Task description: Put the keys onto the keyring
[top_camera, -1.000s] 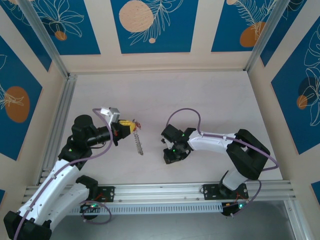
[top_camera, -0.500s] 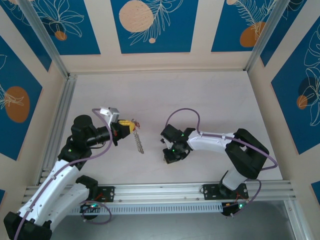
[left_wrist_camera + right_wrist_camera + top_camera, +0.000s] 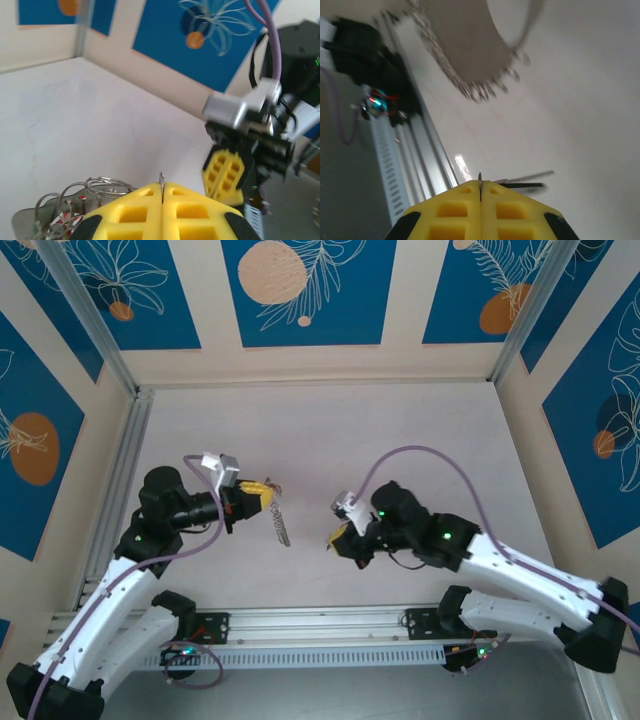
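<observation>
My left gripper [image 3: 256, 496] is shut on the keyring [image 3: 279, 523], a thin metal loop fringed with silvery pieces that hangs down from the yellow pads. In the left wrist view the loop's wire [image 3: 162, 178] stands pinched between the closed pads, with more rings [image 3: 106, 184] at lower left. My right gripper [image 3: 339, 538] is a short way to the right, off the table and shut on the keys. In the right wrist view a thin metal edge is nipped between the pads, and the black and silver keys [image 3: 526, 186] stick out to the right. The keyring [image 3: 480, 90] hangs blurred above.
An aluminium rail [image 3: 330, 620] runs along the near edge of the white table, and another [image 3: 122, 480] along the left side. Patterned blue walls close in the back and both sides. The right gripper's yellow fingers [image 3: 223, 175] show close ahead in the left wrist view.
The right gripper closed on the keys at the table and has risen with them, and the arm has swung into a new pose. The left gripper and keyring have barely moved.
</observation>
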Action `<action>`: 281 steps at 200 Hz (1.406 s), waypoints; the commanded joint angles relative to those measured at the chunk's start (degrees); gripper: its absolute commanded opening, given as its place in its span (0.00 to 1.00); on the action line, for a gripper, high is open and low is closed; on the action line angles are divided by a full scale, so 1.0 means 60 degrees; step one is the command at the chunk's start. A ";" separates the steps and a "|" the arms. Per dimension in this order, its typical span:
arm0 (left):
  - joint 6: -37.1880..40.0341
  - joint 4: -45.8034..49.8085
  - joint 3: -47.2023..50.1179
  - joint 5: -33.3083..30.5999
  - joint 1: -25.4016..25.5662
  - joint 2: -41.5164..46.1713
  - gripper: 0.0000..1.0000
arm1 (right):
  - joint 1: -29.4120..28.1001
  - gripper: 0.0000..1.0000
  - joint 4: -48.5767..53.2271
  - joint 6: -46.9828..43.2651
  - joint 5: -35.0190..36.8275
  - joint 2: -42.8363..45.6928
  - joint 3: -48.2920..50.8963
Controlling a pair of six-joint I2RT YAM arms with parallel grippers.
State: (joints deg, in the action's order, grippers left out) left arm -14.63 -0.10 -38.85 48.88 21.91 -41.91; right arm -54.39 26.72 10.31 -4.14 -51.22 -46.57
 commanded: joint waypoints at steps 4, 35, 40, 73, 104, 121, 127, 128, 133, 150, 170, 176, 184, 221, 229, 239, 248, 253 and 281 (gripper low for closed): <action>-0.0777 -0.2162 -0.0522 0.2338 -0.0043 -0.0158 0.00 | 0.0227 0.00 0.0510 -0.1428 -0.1170 0.0289 -0.1205; -0.1427 -0.2866 -0.1076 0.3160 0.0154 -0.0659 0.00 | 0.0360 0.00 0.0399 -0.2097 -0.2024 -0.0273 -0.2548; -0.1402 -0.2810 -0.1156 0.3165 0.0211 -0.0697 0.00 | 0.0396 0.00 0.0312 -0.2164 -0.2082 -0.0364 -0.2691; -0.0823 -0.2045 -0.1489 0.2778 0.0427 -0.0834 0.00 | 0.0751 0.00 -0.0257 -0.2029 -0.2247 -0.0974 -0.3286; -0.0729 -0.2056 -0.1631 0.2754 0.0635 -0.1145 0.00 | 0.0884 0.00 -0.0878 -0.1906 -0.2325 -0.1076 -0.3254; -0.0656 -0.2071 -0.1755 0.2877 0.0726 -0.1381 0.00 | 0.0873 0.00 -0.1177 -0.1839 -0.2386 -0.1116 -0.3282; -0.0630 -0.2078 -0.1785 0.2908 0.0746 -0.1442 0.00 | 0.0873 0.00 -0.1288 -0.1817 -0.2400 -0.1116 -0.3281; -0.0626 -0.2071 -0.1786 0.2910 0.0752 -0.1454 0.00 | 0.0875 0.00 -0.1303 -0.1818 -0.2400 -0.1116 -0.3282; -0.0623 -0.2096 -0.1808 0.2934 0.0768 -0.1494 0.00 | 0.0877 0.00 -0.1392 -0.1783 -0.2403 -0.1143 -0.3304; -0.0615 -0.2220 -0.1816 0.2942 0.0801 -0.1598 0.00 | 0.0866 0.00 -0.1491 -0.1752 -0.2433 -0.1303 -0.3452; -0.0623 -0.2281 -0.1812 0.2956 0.0841 -0.1656 0.00 | 0.0871 0.00 -0.1558 -0.1718 -0.2406 -0.1438 -0.3547; -0.0623 -0.2283 -0.1816 0.2971 0.0857 -0.1665 0.00 | 0.0876 0.00 -0.1593 -0.1704 -0.2354 -0.1460 -0.3548; -0.0636 -0.2283 -0.1816 0.2986 0.0863 -0.1670 0.00 | 0.0884 0.00 -0.1633 -0.1704 -0.2286 -0.1481 -0.3562; -0.0623 -0.2283 -0.1845 0.3037 0.0884 -0.1716 0.00 | 0.0725 0.00 -0.1728 -0.1728 -0.2246 -0.1644 -0.3645; -0.0613 -0.2284 -0.1859 0.3016 0.0881 -0.1716 0.00 | 0.0683 0.00 -0.1751 -0.1755 -0.2218 -0.1657 -0.3657; -0.0601 -0.2283 -0.1860 0.3022 0.0884 -0.1716 0.00 | 0.0658 0.00 -0.1758 -0.1737 -0.2166 -0.1680 -0.3676; -0.0604 -0.2283 -0.1874 0.3018 0.0885 -0.1716 0.00 | 0.0641 0.00 -0.1758 -0.1745 -0.2166 -0.1709 -0.3699; -0.0601 -0.2270 -0.1871 0.3004 0.0887 -0.1712 0.00 | 0.0631 0.00 -0.1744 -0.1748 -0.2166 -0.1728 -0.3708; -0.0556 -0.2196 -0.1874 0.2956 0.0886 -0.1658 0.00 | 0.0545 0.00 -0.1740 -0.1729 -0.2171 -0.1788 -0.3796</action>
State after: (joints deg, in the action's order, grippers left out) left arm -19.14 -11.35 -47.44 65.14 26.76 -52.31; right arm -50.46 17.15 -0.43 -17.32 -61.82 -67.33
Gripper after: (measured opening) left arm 0.041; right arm 0.057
